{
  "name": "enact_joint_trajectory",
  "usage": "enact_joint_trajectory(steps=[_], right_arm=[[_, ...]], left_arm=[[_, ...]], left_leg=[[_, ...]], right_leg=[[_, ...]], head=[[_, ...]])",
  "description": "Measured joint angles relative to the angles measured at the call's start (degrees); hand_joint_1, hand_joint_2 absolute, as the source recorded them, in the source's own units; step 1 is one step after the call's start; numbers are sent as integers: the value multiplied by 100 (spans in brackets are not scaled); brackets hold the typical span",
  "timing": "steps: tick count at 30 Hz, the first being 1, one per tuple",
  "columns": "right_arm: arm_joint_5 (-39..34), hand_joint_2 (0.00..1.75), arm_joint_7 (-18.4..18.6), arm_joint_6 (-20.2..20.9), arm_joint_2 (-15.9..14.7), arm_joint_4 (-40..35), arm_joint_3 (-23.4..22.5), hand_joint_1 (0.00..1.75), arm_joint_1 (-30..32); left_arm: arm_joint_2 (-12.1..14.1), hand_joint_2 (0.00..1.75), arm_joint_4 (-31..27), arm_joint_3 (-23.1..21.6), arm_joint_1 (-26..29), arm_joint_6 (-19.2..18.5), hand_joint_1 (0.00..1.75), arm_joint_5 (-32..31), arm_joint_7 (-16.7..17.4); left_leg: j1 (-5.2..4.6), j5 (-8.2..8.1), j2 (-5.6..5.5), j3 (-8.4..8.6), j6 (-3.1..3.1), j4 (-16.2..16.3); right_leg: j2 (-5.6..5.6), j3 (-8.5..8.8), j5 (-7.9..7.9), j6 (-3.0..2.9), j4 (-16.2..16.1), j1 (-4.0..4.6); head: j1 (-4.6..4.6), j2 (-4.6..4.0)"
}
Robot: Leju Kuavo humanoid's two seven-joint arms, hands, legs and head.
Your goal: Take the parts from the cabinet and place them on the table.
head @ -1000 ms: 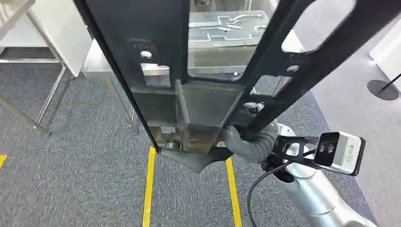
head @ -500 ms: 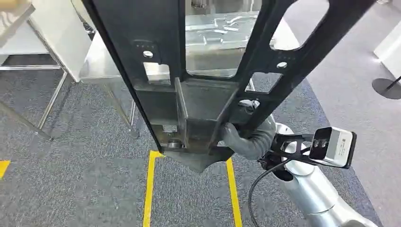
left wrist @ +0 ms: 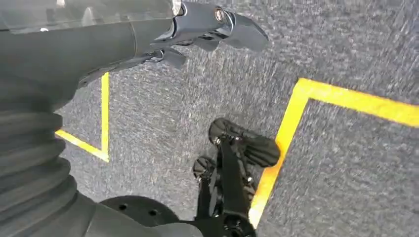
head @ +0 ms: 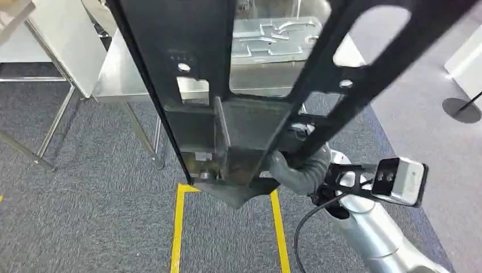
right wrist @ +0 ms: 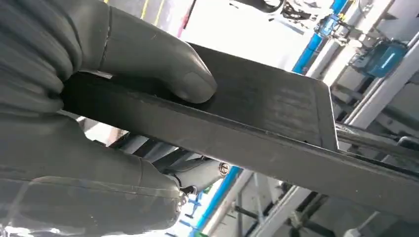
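A large black metal frame part [head: 244,131] stands upright close in front of me and hides much of the head view. My right hand [head: 298,170] grips its lower edge from the right. In the right wrist view that hand [right wrist: 113,54] clamps a flat black plate of the part [right wrist: 276,113], with the thumb pressed on top. My left hand [left wrist: 197,29] hangs over the grey carpet with its fingers apart and nothing in them. Ahead stands the steel table [head: 122,79], with silver metal parts [head: 273,40] lying on its top behind the frame.
Yellow tape lines [head: 177,227] mark the carpet below the part. A second steel-legged stand [head: 34,85] and a white panel [head: 62,40] are at the left. A round post base [head: 460,108] sits on the floor at the far right.
The whole view has shifted a little, so the camera has moved: the table sits slightly differently and a corner of the yellow tape now shows. My right hand still holds the black part.
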Motion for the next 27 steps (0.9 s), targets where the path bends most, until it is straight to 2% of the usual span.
enact_joint_trajectory(steps=[2,3,4,5,6,7,8,9,12,13,14,15,16,18,19,20,21,23,24,25,27], right_arm=[[4,175,-17,-4,0,-67,-61,175,38],[4,175,-13,-4,0,-85,-79,175,69],[4,175,-9,-4,-2,-103,-96,175,101],[4,175,-6,-4,-2,-116,-107,175,118],[4,175,-2,-4,0,-124,-116,175,118],[4,175,0,-4,-2,-144,-135,175,118],[4,175,7,-4,-2,-168,-162,175,116],[2,175,9,-7,0,-179,-184,175,112],[-11,175,46,-22,-9,-232,-232,175,113],[-24,175,50,-28,-9,-253,-249,175,113],[-35,175,55,-31,-11,-288,-266,175,113],[-48,175,53,-33,-11,-304,-278,175,106],[-64,175,46,-33,-11,-317,-280,175,106],[-70,175,53,-39,-13,-323,-277,175,129],[-72,175,48,-50,-13,-323,-277,175,149],[-72,175,48,-61,-13,-323,-277,175,155],[-72,175,46,-70,-13,-325,-277,175,155],[-72,175,42,-101,-13,-347,-277,175,155],[-72,175,31,-103,-13,-352,-277,175,155],[-72,175,31,-109,-13,-362,-277,175,155],[-66,175,48,-129,-13,-376,-282,175,155]], left_arm=[[2,175,0,0,-1,4,0,0,0],[2,175,0,0,0,4,0,0,0],[2,175,0,0,3,7,0,0,0],[2,175,0,0,5,9,0,0,0],[2,175,0,0,5,9,0,0,0],[0,175,0,0,5,7,0,0,0],[0,175,0,0,5,7,0,0,0],[0,175,0,0,-4,7,0,0,-2],[17,175,0,-7,-17,-13,0,-15,-7],[26,175,0,-11,-31,-15,0,-18,-7],[44,175,0,-13,-34,-20,0,-20,-7],[44,175,0,-15,-39,-22,0,-24,-7],[50,175,0,-17,-41,-20,0,-24,-7],[66,175,0,-20,-27,-20,0,-24,-4],[66,175,0,-22,-13,-20,0,-22,-4],[68,175,0,-24,-8,-20,0,-20,-4],[72,175,0,-24,-8,-20,0,-17,-4],[90,175,0,-24,-8,-20,0,-15,-4],[94,175,0,-26,-4,-20,0,-13,-4],[94,175,0,-26,-12,-20,0,-11,-4],[101,175,0,-28,-6,-20,0,-9,0]], left_leg=[[-8,-40,4,23,37,1],[-11,-62,3,40,42,4],[-12,-86,1,69,35,7],[-12,-114,-1,111,28,7],[-12,-146,-4,161,17,10],[-12,-186,-8,225,1,10],[-13,-226,-9,278,-22,9],[-42,-263,-10,287,-67,18],[-20,-313,-1,312,-160,-20],[-43,-340,4,354,-205,-35],[-12,-380,9,353,-229,38],[-14,-514,7,246,-242,306],[-10,-690,7,30,-258,726],[-10,-990,7,-524,-287,1650],[-10,-952,7,-718,-290,1866],[-11,-769,7,-741,-284,1756],[-11,-461,7,-633,-269,1384],[-14,211,6,-254,-211,347],[-43,164,-5,-156,-193,215],[-61,120,0,-130,-170,64],[-70,85,0,-147,-116,98]], right_leg=[[-1,-554,-386,37,980,-22],[-2,-802,-471,48,1369,-31],[-2,-923,-410,49,1488,-39],[-3,-890,-219,45,1326,-43],[-4,-744,55,30,944,-43],[-6,-501,382,3,384,-41],[-18,-269,643,-40,-149,-32],[-34,-183,533,-70,-302,17],[-10,-189,485,-152,-324,47],[1,-152,487,-185,-375,14],[2,-70,495,-205,-434,-13],[-11,-13,463,-254,-451,-17],[-15,21,434,-279,-450,-15],[-13,87,362,-296,-447,-1],[-3,131,321,-295,-445,5],[6,185,281,-292,-445,7],[14,254,229,-284,-444,10],[15,409,113,-260,-444,15],[20,424,73,-227,-439,42],[40,401,54,-192,-415,46],[37,405,35,-146,-457,22]], head=[[-4,0],[-2,0],[0,0],[-4,0],[0,0],[-2,0],[2,0],[-7,0],[-9,0],[-8,0],[-5,0],[-42,0],[-44,0],[-44,0],[-50,0],[-46,0],[-50,0],[-48,0],[-37,0],[-50,0],[-46,0]])
